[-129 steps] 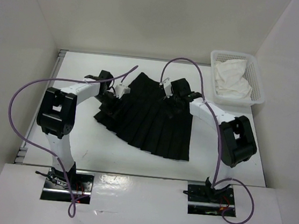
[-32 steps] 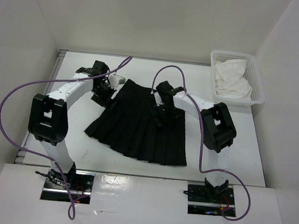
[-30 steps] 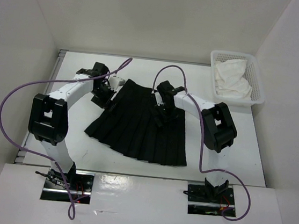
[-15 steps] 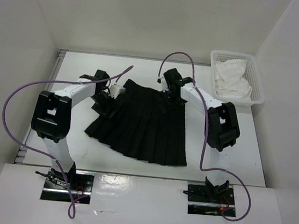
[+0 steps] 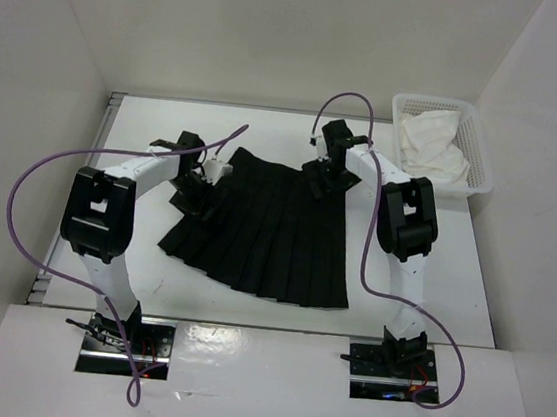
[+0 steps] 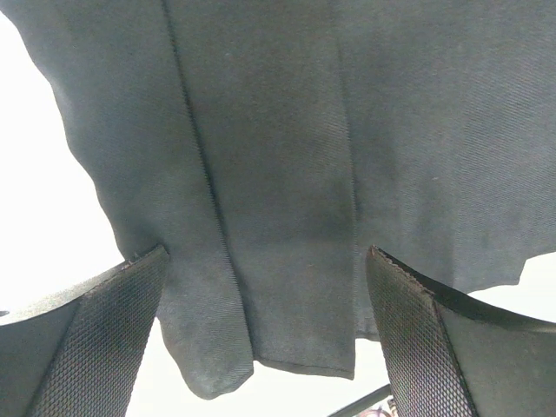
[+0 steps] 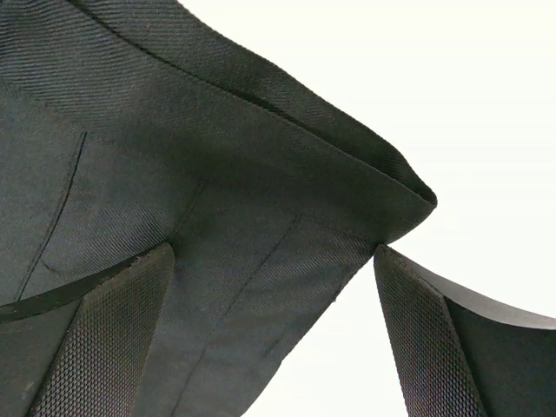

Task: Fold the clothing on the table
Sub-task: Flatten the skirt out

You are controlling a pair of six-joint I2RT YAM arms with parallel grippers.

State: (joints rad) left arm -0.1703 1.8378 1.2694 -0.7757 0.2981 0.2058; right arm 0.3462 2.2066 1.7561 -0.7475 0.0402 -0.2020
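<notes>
Nearest me, the hem of the black pleated skirt (image 5: 266, 232) fans out over the tabletop (image 5: 432, 276). It lies flat and unfolded, and its pleats run away from me toward the waistband.

Farther up its left edge hangs the left tool (image 6: 267, 252). Its fingers are spread wide, with dark cloth filling the gap under them and nothing pinched. Across at the waistband's right corner sits the right tool (image 7: 274, 248), equally spread. The corner, with its turned-over edge, pokes out between the pads. I cannot tell whether either tool actually touches the fabric.

I'd call this the approach to a further grasp, since I see no fold in the skirt. My next move should bring both tools down until each straddles its edge. Then I would press the fingers together on the cloth, not on the tabletop, and lift evenly on both sides. The pleats look likely to splay or slide if one side leads.

Beyond, in the far right corner, a white basket (image 5: 482, 161) holds a white cloth (image 5: 431, 150), well apart from the skirt.
</notes>
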